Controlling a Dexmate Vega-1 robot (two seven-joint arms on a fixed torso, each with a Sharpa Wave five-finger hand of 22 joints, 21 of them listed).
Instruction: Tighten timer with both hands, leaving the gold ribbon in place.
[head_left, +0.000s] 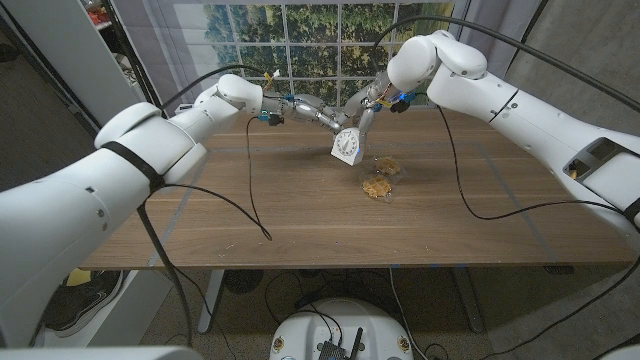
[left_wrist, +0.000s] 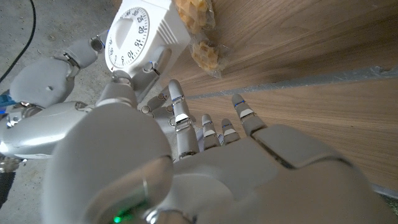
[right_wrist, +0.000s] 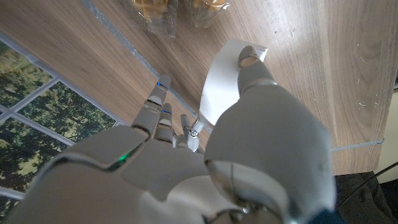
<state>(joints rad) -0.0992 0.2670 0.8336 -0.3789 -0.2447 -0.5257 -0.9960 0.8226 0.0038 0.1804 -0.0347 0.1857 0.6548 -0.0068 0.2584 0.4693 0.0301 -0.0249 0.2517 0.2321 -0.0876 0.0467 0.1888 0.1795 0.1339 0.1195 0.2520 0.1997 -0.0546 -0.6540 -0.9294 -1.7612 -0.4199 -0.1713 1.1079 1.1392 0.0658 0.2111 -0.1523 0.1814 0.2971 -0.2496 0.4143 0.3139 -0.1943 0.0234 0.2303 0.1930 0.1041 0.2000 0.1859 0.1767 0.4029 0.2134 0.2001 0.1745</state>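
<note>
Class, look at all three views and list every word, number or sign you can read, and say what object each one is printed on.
"25", "20", "15", "10", "5": numbers round the dial of the white timer, read in the left wrist view; the remaining dial numbers there are hidden or too blurred.
In the head view the timer's dial is too small to read.
No other words, brands or signs can be read.

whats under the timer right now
The wooden table: the timer is held above it, both hands at it. Two gold ribbon pieces lie beside it, not beneath. Its underside is hidden.
</note>
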